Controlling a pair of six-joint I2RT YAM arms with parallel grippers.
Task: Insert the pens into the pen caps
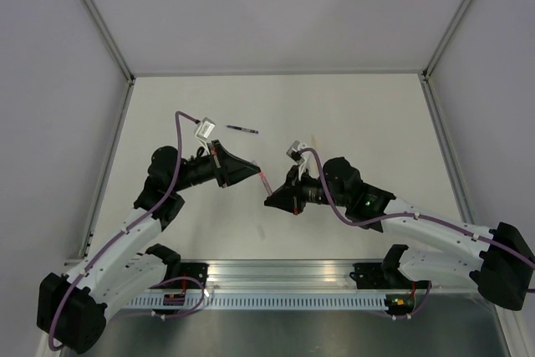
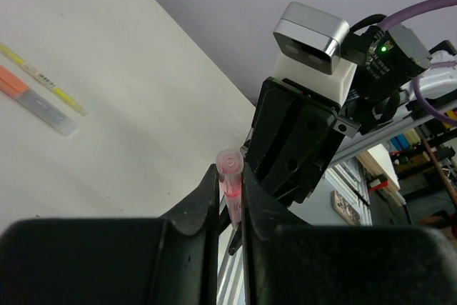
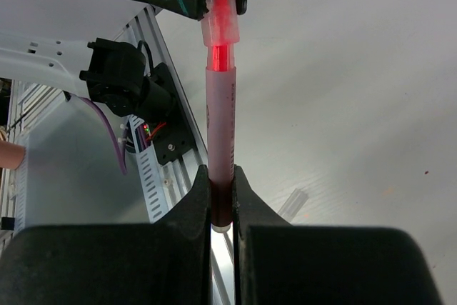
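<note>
The red-pink pen (image 3: 221, 126) runs between my two grippers above the table, seen small from above as the pen (image 1: 264, 181). My right gripper (image 3: 222, 174) is shut on the pen's rear end. The pen's tip sits inside a translucent pen cap (image 3: 220, 23) that glows red. My left gripper (image 2: 230, 171) is shut on that cap (image 2: 230, 166), whose round closed end shows between the fingers. From above, the left gripper (image 1: 254, 170) and the right gripper (image 1: 270, 197) face each other closely. A dark purple pen (image 1: 243, 130) and a pale yellow pen (image 2: 43, 76) lie on the table.
A short piece, orange at one end and clear at the other (image 2: 39, 103), lies beside the yellow pen. A clear tube (image 3: 293, 202) lies on the table under my right gripper. An aluminium rail (image 1: 284, 277) runs along the near edge, and frame posts (image 1: 104, 39) bound the table.
</note>
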